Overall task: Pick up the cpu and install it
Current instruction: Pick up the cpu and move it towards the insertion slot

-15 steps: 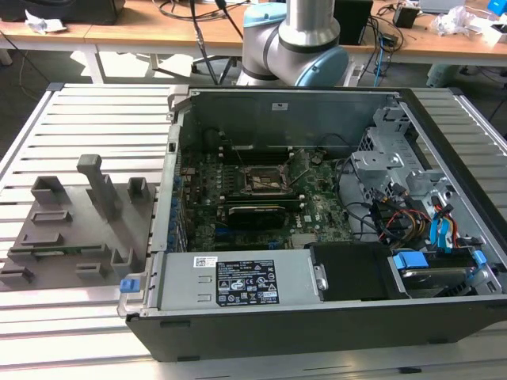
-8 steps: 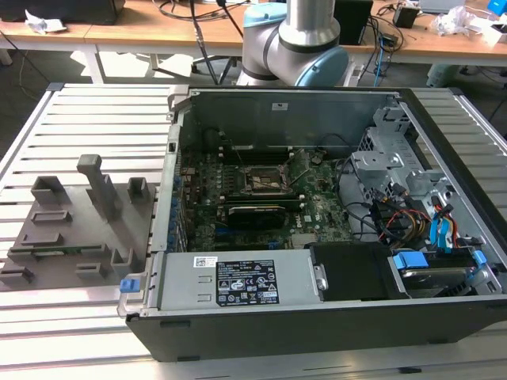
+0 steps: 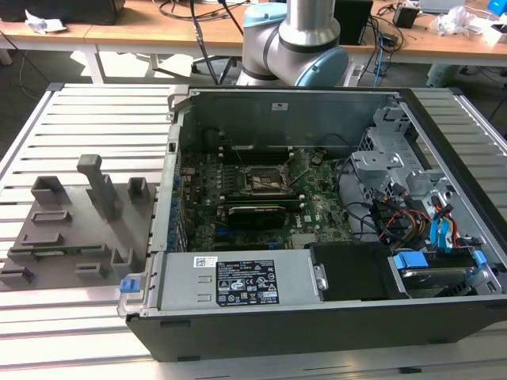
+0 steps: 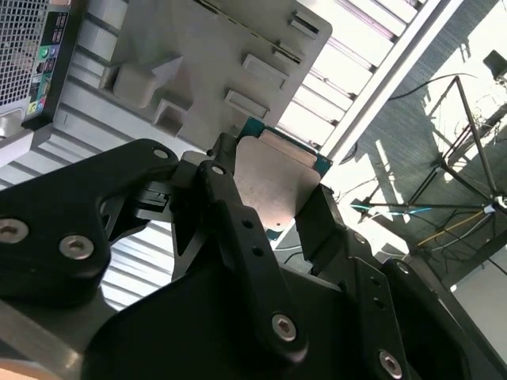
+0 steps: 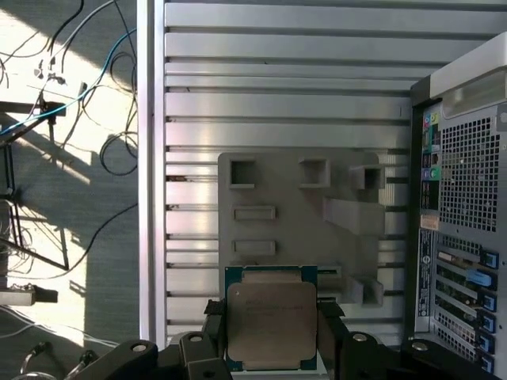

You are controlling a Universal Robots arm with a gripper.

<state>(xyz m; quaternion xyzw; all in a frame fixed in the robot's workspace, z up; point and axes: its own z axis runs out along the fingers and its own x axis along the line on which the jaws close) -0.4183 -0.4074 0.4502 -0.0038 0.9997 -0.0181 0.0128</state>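
**Layout, exterior view.** The grey fixture plate (image 3: 71, 229) lies flat on the slatted table (image 3: 103, 111), near the table edge on the exterior view's left. Just beside it, to the exterior view's right, the open computer case (image 3: 333, 317) lies on its side. The motherboard socket (image 3: 265, 180) inside it faces up. The arm (image 3: 297, 39) rises behind the case at the table's far edge.

**Grip, first wrist view.** This view looks straight down on the gripper (image 5: 272, 328). Its black fingers (image 5: 212, 321) are clamped on two opposite edges of the cpu (image 5: 272, 321). The cpu sits over one edge of the fixture plate (image 5: 301, 222), between the table's edge rail (image 5: 150, 237) and the rear panel of the computer case (image 5: 467, 198). Cables lie on the floor (image 5: 71, 119) beyond that rail.

**Orientation.** The silver-grey metal top faces the camera, with a thin green rim around it. The part is square, so it has no long axis. Its edges run parallel to the table slats and to the plate's edges.

**Grip, second wrist view.** This oblique view shows the fingers (image 4: 230, 214) from behind, closed on the cpu (image 4: 273, 186). One green-rimmed corner points toward the fixture plate (image 4: 214, 55). The cpu does not touch the plate.
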